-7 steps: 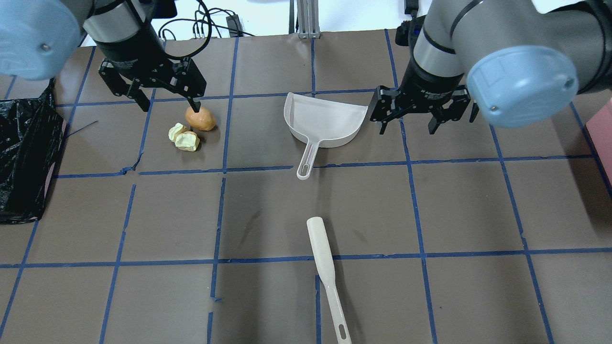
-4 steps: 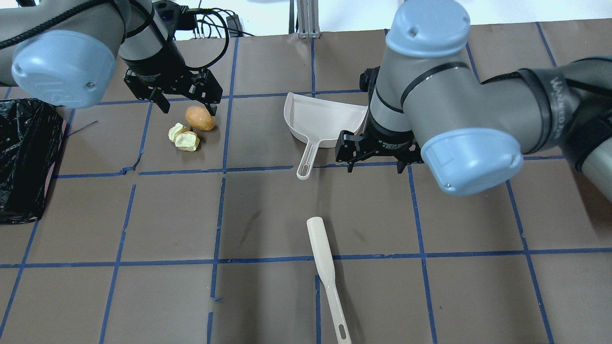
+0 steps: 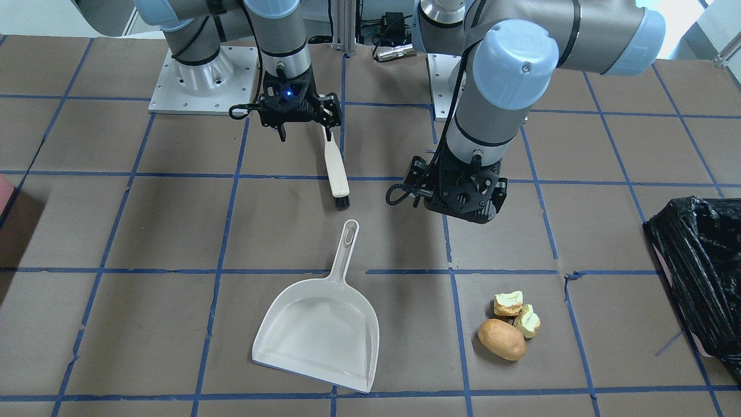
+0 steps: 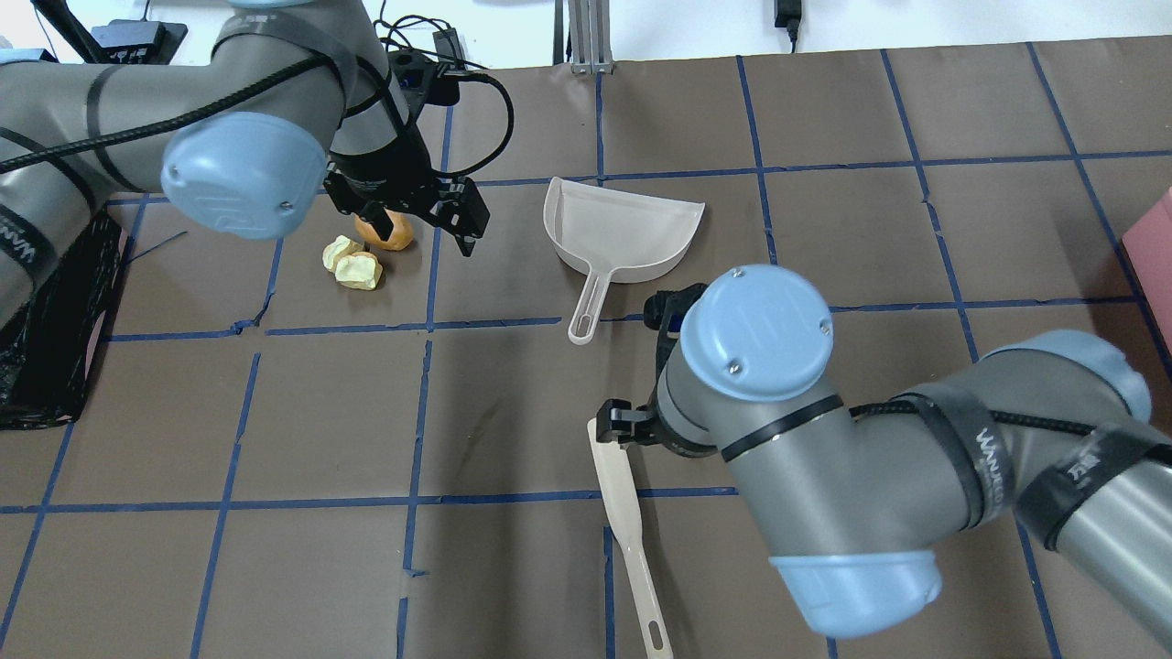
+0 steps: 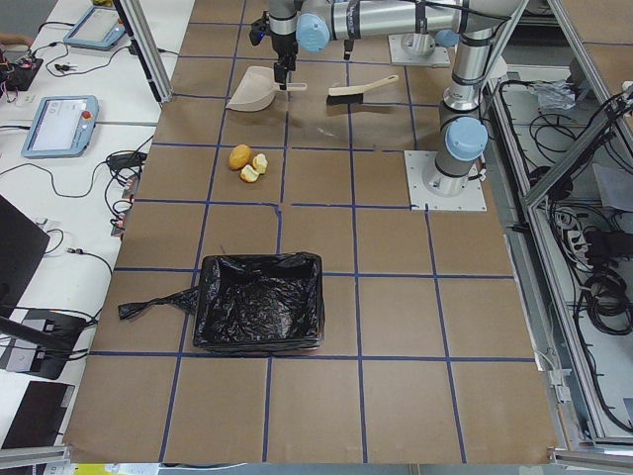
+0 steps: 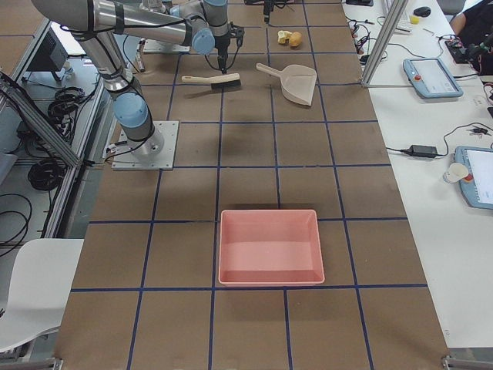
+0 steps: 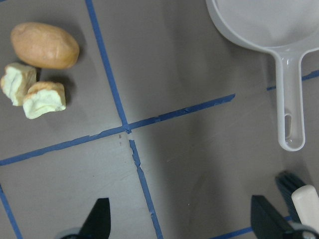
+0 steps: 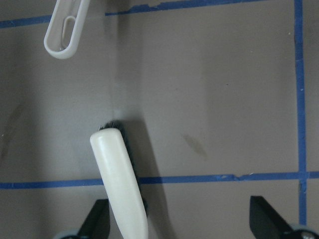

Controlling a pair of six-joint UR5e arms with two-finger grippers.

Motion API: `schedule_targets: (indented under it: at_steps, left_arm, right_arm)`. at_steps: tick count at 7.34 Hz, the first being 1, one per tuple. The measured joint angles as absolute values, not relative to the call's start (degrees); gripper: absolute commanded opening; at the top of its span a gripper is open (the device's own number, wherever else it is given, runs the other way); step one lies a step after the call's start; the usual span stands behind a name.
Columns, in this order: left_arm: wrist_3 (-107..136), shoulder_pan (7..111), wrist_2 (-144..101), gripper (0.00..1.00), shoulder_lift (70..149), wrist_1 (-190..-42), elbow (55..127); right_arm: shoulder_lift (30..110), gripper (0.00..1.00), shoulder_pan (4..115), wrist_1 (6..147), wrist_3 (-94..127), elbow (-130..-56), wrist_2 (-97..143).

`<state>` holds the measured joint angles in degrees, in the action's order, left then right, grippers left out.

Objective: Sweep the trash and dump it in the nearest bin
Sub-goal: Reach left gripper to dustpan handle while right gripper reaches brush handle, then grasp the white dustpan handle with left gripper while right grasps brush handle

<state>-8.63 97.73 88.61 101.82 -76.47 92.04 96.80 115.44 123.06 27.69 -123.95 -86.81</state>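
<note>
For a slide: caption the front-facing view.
Open right gripper hovers over the brush, open left gripper between dustpan and trash; black-lined bin at the edge.

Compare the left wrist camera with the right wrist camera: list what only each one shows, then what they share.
Only the left wrist view: the tan potato-like lump, the two pale yellowish bitten chunks beside it, and the scoop of the white plastic dustpan. Only the right wrist view: the long back of the cream plastic hand brush. Both: the dustpan's slotted handle end, the brush's black-bristled tip, and the brown table with blue tape lines.
</note>
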Motion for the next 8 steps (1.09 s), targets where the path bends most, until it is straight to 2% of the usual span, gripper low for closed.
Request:
schedule_targets:
  at_steps: [4,8]
  left_arm:
    - [-4.71,104.40,83.77,1.00,110.74,-66.48,91.19]
    - [-0.28,110.39,83.97,0.98,115.28,-64.53,91.43]
  right_arm:
    - [96.47,1.00,121.83,136.41,31.16,-133.60,-87.55]
    - [96.41,1.00,126.45,139.90,33.91,-137.19,-89.89]
